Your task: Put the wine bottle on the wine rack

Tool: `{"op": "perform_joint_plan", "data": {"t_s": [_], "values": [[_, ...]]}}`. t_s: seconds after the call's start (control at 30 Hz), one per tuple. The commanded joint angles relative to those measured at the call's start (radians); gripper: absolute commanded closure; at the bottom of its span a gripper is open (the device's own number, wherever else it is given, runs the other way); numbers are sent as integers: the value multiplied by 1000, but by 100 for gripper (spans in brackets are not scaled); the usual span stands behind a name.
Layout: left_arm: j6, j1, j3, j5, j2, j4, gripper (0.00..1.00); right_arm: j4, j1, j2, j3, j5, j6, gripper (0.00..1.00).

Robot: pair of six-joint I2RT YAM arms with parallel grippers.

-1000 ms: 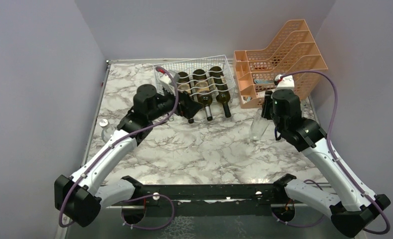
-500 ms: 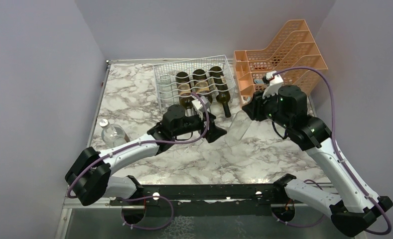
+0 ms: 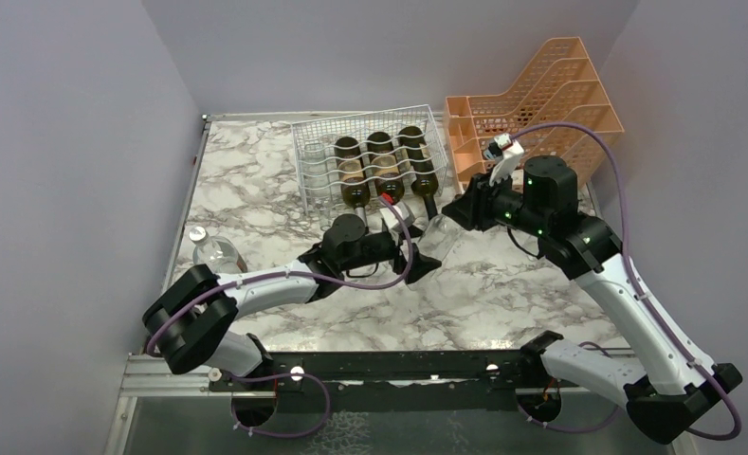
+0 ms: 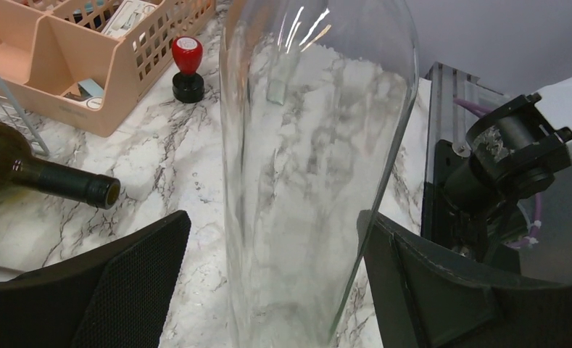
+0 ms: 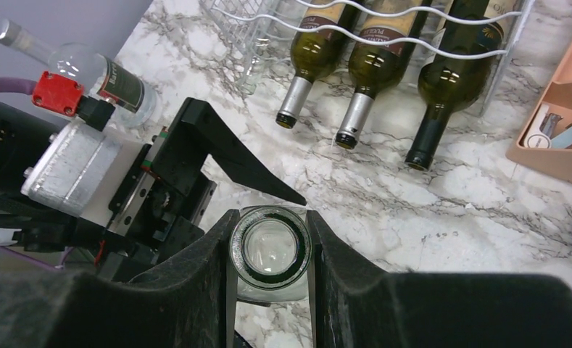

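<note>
A clear glass wine bottle (image 3: pixel 435 237) hangs tilted over the middle of the table. My right gripper (image 3: pixel 458 214) is shut on its neck; the right wrist view shows the bottle mouth (image 5: pixel 270 250) clamped between both fingers. My left gripper (image 3: pixel 417 258) is open around the bottle's body (image 4: pixel 312 167). Its left finger (image 4: pixel 123 283) stands apart from the glass, its right finger (image 4: pixel 428 283) is at the glass edge. The white wire wine rack (image 3: pixel 318 161) stands at the back with three dark bottles (image 3: pixel 381 166) in its cradles; its left cradle holds a clear one.
An orange tiered file tray (image 3: pixel 540 104) stands right of the rack. A third clear bottle with a silver cap (image 3: pixel 213 254) stands at the table's left edge. A red-topped stamp (image 4: pixel 187 69) stands in front of the orange tray. The dark bottles' necks (image 5: pixel 355 119) stick out over the marble.
My left arm swung from the rack to the table's middle and now straddles the clear bottle. My right gripper lifted the bottle, tilted it and carried it left.
</note>
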Motion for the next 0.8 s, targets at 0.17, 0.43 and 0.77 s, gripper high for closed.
{"op": "perform_joint_plan", "data": {"t_s": [0.17,0.43,0.77], "values": [[92,-26,-14,-30,45,63,26,88,-2,-15,59,-51,71,96],[218,-37,-54,-39,36,61,33,64,-2,-28,85,-46,86,96],[389,-38,-22,-53,10,61,100,-60,-3,-29,127,-39,44,52]]}}
